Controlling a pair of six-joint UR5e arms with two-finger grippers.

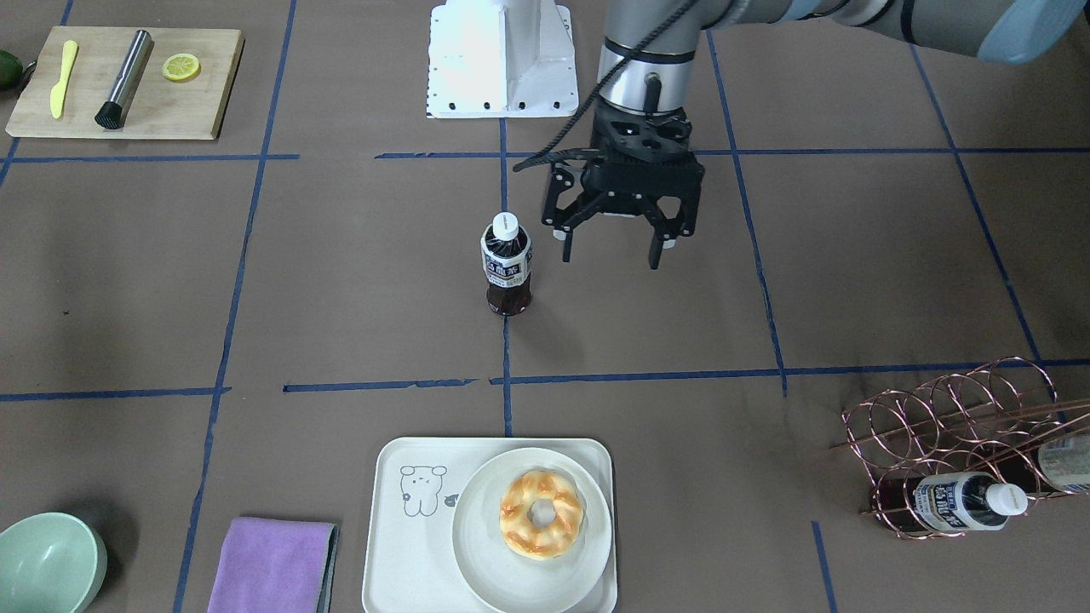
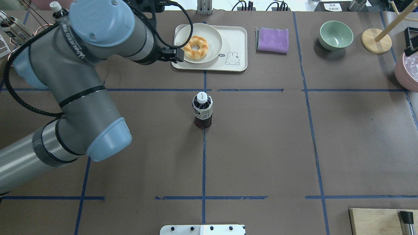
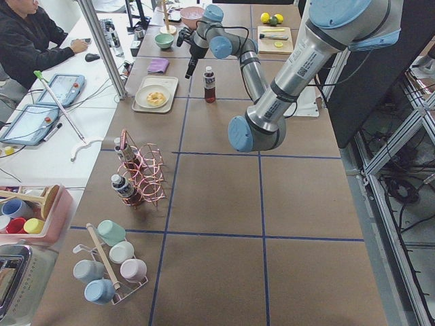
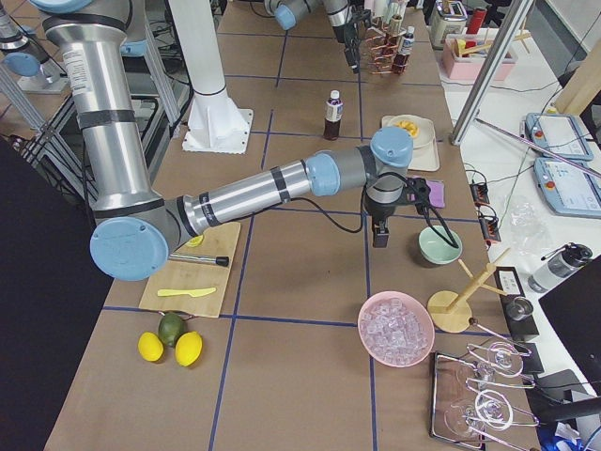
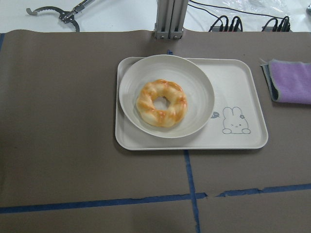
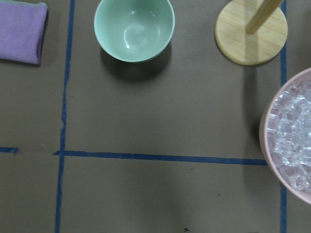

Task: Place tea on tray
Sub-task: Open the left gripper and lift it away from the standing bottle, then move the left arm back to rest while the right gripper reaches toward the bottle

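The approach to the grasp is judged to be the step in hand. The bottle of tea [image 1: 506, 266] is seen standing upright near the middle of the tabletop [image 1: 851, 281], touched by nothing. The tray [image 1: 400, 545] is set at the middle of the edge away from the robot. Most of it is taken up by a plate [image 1: 477, 553] with a doughnut [image 1: 542, 513], and only the strip with the drawn animal is bare.

The left arm is stretched out over the tabletop from the robot's left side, with the wrist turned down. The left pincer [image 1: 611, 255] is held above the surface, just beside the bottle on the robot's left of it. Its fingers are spread wide and nothing is held between them.

For the next move, the pincer would have to be shifted over the bottle and lowered until the body or neck is straddled, then closed. The bottle would then have to be carried to the bare strip, clear of the plate.

The right arm is reached toward the far right corner, near a green bowl [image 4: 439, 246]. The spread of the right pincer [image 4: 379, 235] is wide.
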